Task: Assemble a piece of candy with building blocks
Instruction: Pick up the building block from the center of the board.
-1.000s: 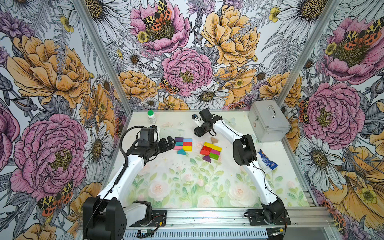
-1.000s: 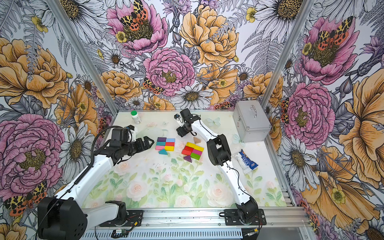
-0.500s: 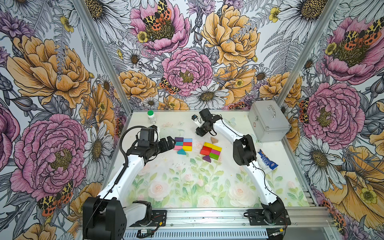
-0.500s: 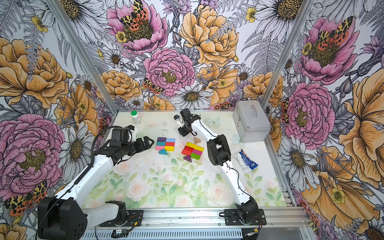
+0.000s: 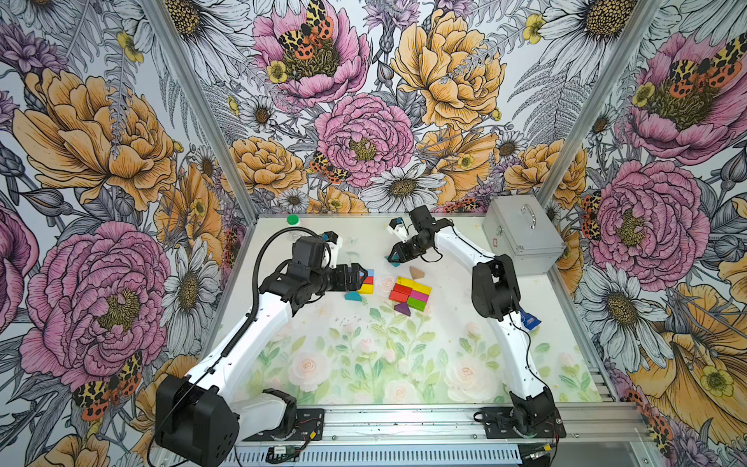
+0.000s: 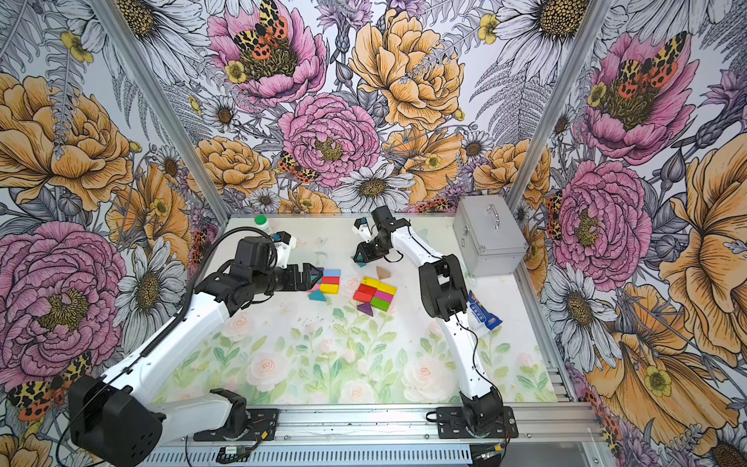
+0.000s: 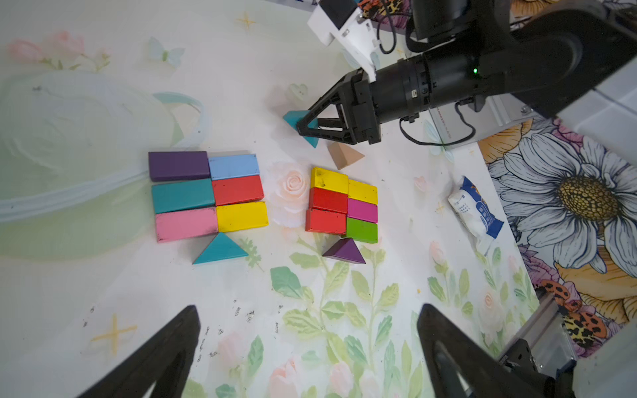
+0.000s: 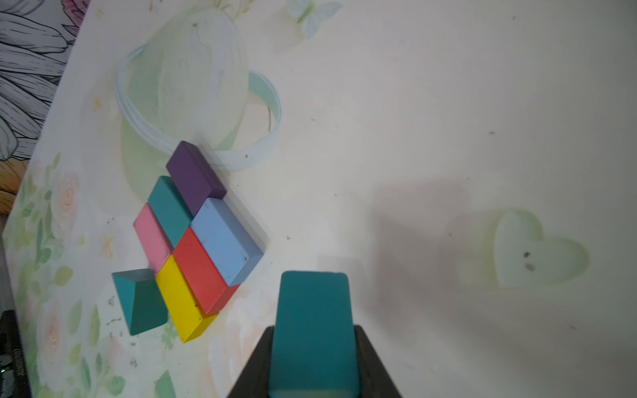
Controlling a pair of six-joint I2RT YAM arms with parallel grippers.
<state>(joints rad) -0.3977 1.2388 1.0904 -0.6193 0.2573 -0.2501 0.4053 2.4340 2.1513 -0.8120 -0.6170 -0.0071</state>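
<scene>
Teal triangle (image 7: 295, 119) clamped in right gripper (image 7: 306, 128), probably wrapper tip for six-brick rectangle (image 7: 210, 194); left gripper (image 7: 306, 312) spread wide, empty.

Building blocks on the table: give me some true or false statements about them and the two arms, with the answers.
1. The right arm's jaws are shut on a teal triangle. True.
2. The left arm's jaws are shut on a brick. False: they stand open and empty.
3. The group with the purple brick holds six bricks lying flat. True.
4. The tan triangle is stacked on the purple brick. False: it lies on the table, by the other group.
5. The snack packet lies between the two brick groups. False: it lies off to the side, near the table's edge.
</scene>
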